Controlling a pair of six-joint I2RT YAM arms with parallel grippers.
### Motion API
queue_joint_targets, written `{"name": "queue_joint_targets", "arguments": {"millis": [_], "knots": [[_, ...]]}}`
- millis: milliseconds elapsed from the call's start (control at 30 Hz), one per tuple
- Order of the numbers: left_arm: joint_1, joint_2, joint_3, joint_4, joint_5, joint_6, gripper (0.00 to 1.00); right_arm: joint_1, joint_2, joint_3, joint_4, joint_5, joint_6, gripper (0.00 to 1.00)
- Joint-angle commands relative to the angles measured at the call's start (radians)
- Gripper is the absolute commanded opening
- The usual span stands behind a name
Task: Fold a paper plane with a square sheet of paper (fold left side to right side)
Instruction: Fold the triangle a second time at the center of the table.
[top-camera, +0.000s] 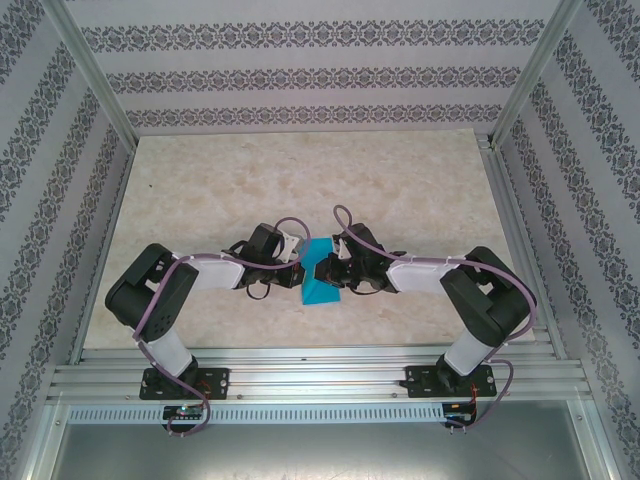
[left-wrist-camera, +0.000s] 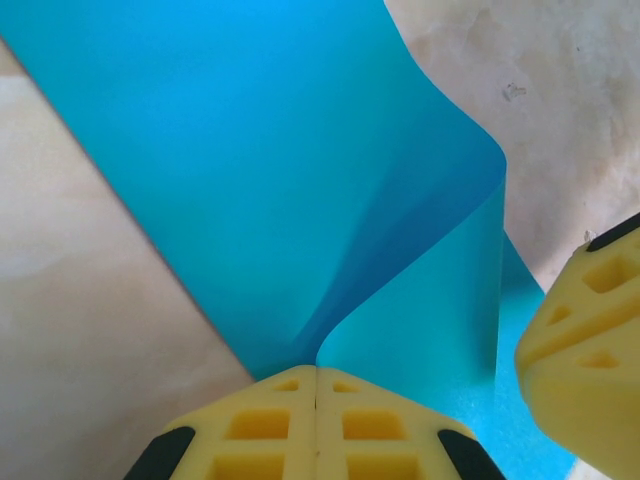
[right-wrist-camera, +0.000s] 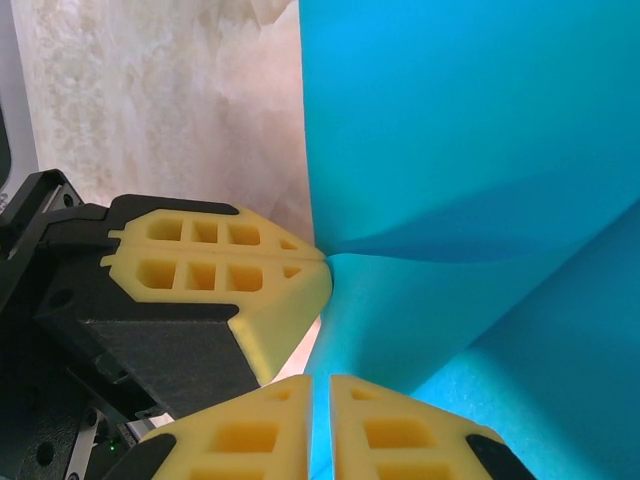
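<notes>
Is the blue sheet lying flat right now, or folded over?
Bent over, not creased: the square sheet of paper curls in a soft rounded loop, no sharp fold line.

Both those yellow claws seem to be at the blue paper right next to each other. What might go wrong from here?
1. Only the left gripper pinches the square sheet of paper; pulling too hard may tear it.
2. The sheet bulges in a loose curl, not a crease, so the fold may land crooked.
3. The grippers sit very close and might bump.
</notes>
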Motion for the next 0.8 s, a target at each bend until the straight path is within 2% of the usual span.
{"name": "queue_joint_targets", "arguments": {"millis": [0,767], "knots": [[0.012,0.012,0.025,0.016,-0.002,0.028,0.01,0.015,0.016,0.027,0.042,0.006,0.005,0.13],[0.007,-0.012,-0.021,0.044,0.043,0.034,0.02,0.021,0.023,0.046,0.026,0.011,0.000,0.14]]}}
